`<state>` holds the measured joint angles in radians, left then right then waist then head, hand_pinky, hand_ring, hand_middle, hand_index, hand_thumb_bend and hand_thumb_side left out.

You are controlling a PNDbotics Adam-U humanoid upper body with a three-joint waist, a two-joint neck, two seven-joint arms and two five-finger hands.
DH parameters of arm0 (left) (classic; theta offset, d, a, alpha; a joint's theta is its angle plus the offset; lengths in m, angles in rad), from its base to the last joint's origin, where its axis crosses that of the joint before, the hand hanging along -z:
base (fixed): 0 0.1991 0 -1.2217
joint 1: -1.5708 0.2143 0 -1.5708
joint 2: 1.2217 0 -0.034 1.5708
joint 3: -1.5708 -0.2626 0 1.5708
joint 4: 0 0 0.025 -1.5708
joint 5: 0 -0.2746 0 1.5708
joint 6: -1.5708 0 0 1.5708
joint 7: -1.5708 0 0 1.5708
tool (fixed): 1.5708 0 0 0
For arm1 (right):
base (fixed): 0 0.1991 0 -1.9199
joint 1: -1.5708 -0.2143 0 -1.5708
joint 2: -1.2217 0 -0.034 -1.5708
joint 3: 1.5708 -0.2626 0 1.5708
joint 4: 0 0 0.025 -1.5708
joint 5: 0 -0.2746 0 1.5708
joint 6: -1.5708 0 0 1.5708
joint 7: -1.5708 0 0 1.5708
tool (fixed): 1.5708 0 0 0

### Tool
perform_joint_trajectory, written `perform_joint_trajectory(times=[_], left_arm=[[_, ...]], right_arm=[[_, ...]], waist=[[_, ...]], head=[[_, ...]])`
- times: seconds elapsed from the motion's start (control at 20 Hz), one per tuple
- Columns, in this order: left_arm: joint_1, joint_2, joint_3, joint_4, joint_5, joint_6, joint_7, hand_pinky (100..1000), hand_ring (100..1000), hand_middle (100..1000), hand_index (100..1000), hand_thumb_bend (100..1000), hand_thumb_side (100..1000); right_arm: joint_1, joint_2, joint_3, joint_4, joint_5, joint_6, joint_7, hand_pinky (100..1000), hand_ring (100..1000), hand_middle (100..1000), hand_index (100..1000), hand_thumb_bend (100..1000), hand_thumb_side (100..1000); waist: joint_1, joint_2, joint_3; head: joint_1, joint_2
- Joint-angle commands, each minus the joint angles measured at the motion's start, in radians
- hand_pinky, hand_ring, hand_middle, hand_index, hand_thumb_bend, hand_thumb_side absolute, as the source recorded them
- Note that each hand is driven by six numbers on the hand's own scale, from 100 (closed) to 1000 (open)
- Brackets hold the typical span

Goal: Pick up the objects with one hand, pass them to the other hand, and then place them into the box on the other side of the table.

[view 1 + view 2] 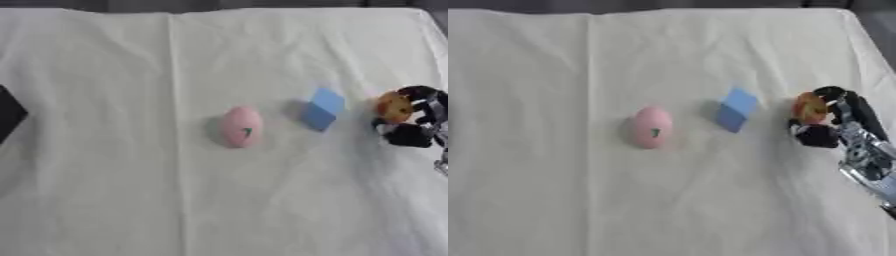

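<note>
Now curled round an orange round object near the table's right edge: right hand, fingers closed on it. Just left, blue block; farther toward the middle, pink egg-shaped object.

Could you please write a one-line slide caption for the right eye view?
Right hand curled round an orange object, beside blue block and pink egg-shaped object.

A staged test setup, likely a lab. A desk draped in a plain cream cloth fills the view. Nothing homely surrounds it.
</note>
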<state>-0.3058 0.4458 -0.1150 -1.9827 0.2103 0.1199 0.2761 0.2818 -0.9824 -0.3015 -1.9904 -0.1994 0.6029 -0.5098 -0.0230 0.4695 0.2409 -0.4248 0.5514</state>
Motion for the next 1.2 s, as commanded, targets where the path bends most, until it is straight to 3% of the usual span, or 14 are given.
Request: perform_joint_trajectory(times=[0.05, 0.55, 1.2], left_arm=[[-0.003, 0.008, 0.001, -0.017, -0.003, -0.001, -0.008, 900, 768, 676, 770, 100, 880], [-0.001, 0.009, -0.002, -0.017, -0.005, -0.002, -0.016, 902, 769, 677, 769, 100, 880], [-0.003, 0.004, -0.007, -0.017, -0.007, -0.002, -0.026, 904, 770, 678, 766, 100, 882]], right_arm=[[0.007, -0.016, -0.012, -0.010, -0.014, 0.304, -0.330, 720, 783, 738, 832, 347, 100], [0.014, -0.021, -0.006, 0.012, 0.001, 0.304, -0.345, 741, 775, 723, 838, 327, 100], [-0.008, -0.024, 0.004, 0.007, 0.100, 0.304, -0.397, 509, 622, 521, 710, 386, 100]], waist=[[0.005, -0.001, -0.002], [0.008, -0.002, -0.007], [0.011, 0.005, -0.003]], head=[[-0.004, -0.011], [-0.012, -0.010], [-0.028, -0.018]])
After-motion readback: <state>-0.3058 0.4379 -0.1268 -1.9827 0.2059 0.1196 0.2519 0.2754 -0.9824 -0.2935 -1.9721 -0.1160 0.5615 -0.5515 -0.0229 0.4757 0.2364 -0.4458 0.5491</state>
